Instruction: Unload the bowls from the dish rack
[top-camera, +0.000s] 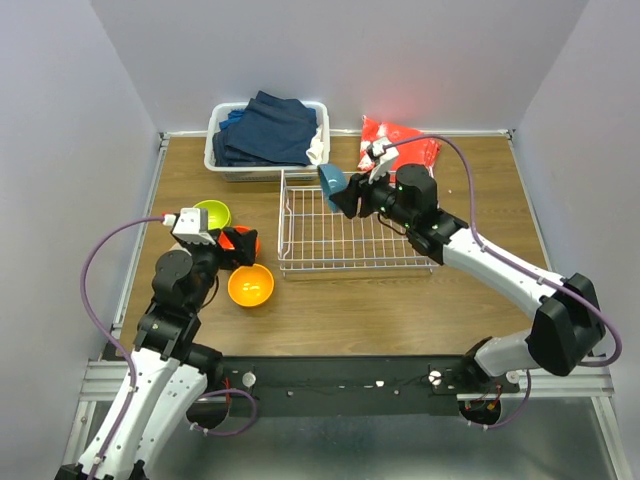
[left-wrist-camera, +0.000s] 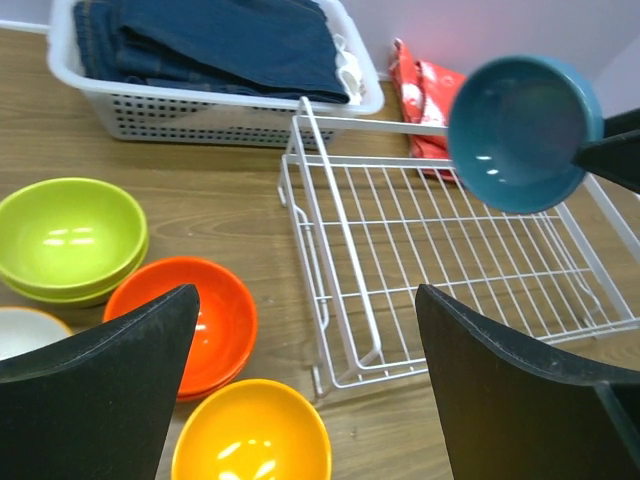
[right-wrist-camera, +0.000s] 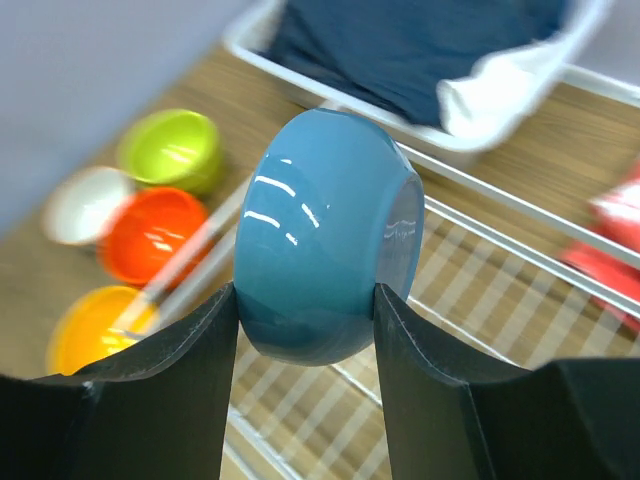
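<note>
One teal bowl (right-wrist-camera: 320, 235), pinched on edge in my right fingers (right-wrist-camera: 170, 390) over the dish rack (top-camera: 350, 240), should go frame-left, I think; left fingers (left-wrist-camera: 100, 400) gape empty.

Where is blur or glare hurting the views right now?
Right wrist: the teal bowl is sharp with small highlights, but the red-orange bowl and dish rack behind it are blurred. Left wrist: sharp throughout, only small glints in the lime green bowl. Top external: evenly lit, though the red bag at the back looks blown out.
</note>
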